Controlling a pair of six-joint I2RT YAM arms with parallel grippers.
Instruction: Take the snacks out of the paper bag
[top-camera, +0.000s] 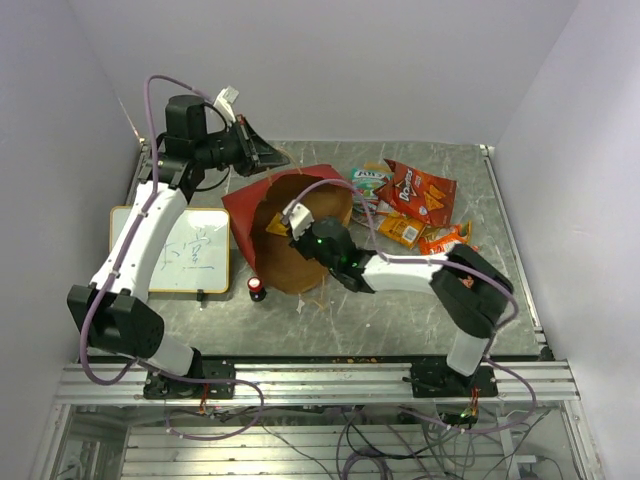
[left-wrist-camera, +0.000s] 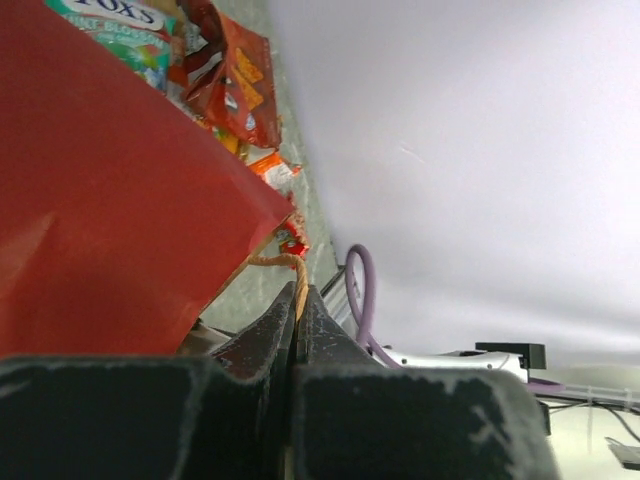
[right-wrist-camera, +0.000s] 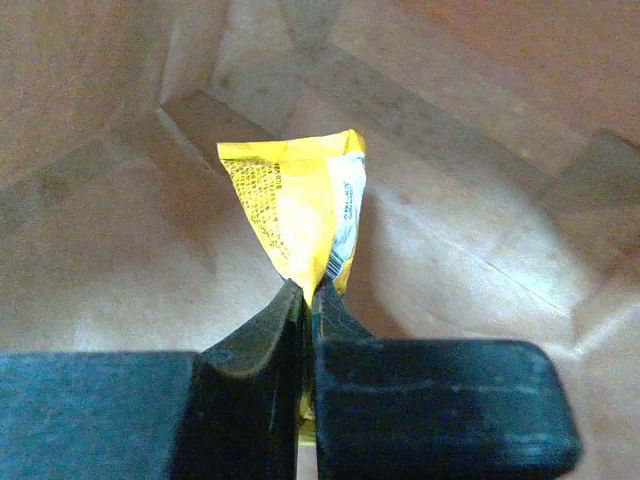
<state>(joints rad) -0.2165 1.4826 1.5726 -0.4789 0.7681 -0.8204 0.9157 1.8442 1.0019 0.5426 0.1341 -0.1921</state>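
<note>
Inside the paper bag (top-camera: 241, 206), gripping in the closed right claw (right-wrist-camera: 307, 297) the near tip of a yellow packet (right-wrist-camera: 295, 195) lying lengthwise ahead, and clamping the cord handle (left-wrist-camera: 272, 261) in the closed left claw (left-wrist-camera: 297, 306).

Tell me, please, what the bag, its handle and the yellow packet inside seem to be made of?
The paper bag looks like stiff paper, matte red outside, brown kraft inside, with sharp fold creases. Its handle is tan twisted cord, probably paper twine. The yellow packet is likely thin plastic film: faintly glossy, printed, crumpled.
</note>
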